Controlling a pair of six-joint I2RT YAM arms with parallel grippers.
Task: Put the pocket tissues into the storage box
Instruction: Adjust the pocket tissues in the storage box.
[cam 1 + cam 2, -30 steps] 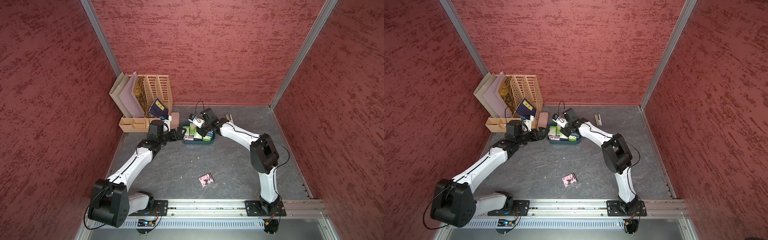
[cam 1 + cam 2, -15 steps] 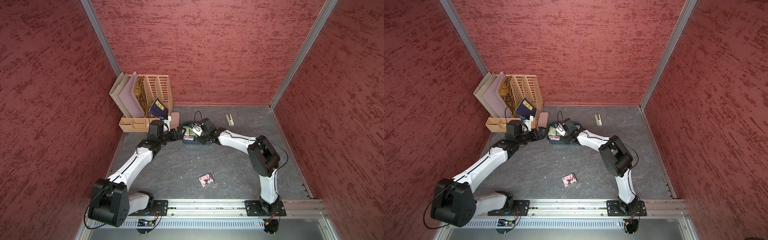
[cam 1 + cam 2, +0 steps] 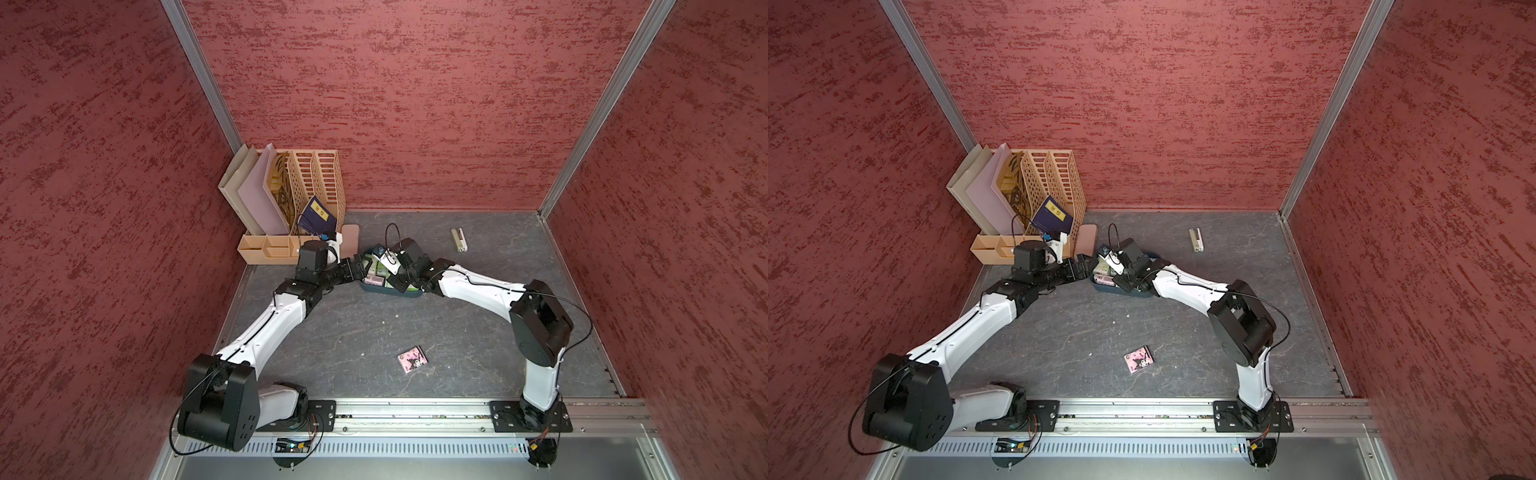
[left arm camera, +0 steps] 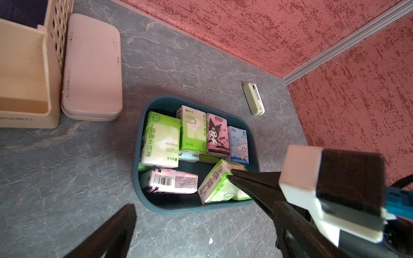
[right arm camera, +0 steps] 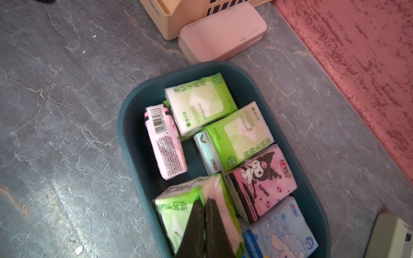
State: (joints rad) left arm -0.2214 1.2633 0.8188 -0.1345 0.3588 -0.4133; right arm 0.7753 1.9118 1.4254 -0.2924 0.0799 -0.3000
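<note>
The box (image 3: pixel 390 292) sat on the bench (image 3: pixel 415 324) toward the back wall, just beside the pink case (image 4: pixel 91 67). The case lay against the beige organiser (image 3: pixel 309 187). Both arms reached in to the box, one from each end.

The right gripper (image 5: pixel 205 202) was clenched, its tips down inside the box at one end, grasping a green packet (image 4: pixel 214 185). That packet stood tilted with one corner raised, its lower edge against the box wall. The grip looked to be on a fold of wrapper only, but the right wrist view was blurred at the tips, so this is not certain.

The left gripper (image 3: pixel 357 269) was released, jaws spread wide with nothing between them. It was high over the bench, just outside the other end of the box. One of its fingers (image 4: pixel 107 232) was apart from the box wall.

Other packets (image 4: pixel 193 129) in the box:
- two green, face up, side by side
- a pink cartoon one and a light blue one, next to them in the same row
- another light blue one, partly under that row
- a pink one on its side, barcode up, along the long wall

One pink packet (image 3: pixel 411 360) lay outside the box, alone on the bench. It was well apart from the box and nearer the arm bases.

A small beige stapler-like item (image 3: pixel 458 240) lay near the back wall, on the right arm's side of the box.
</note>
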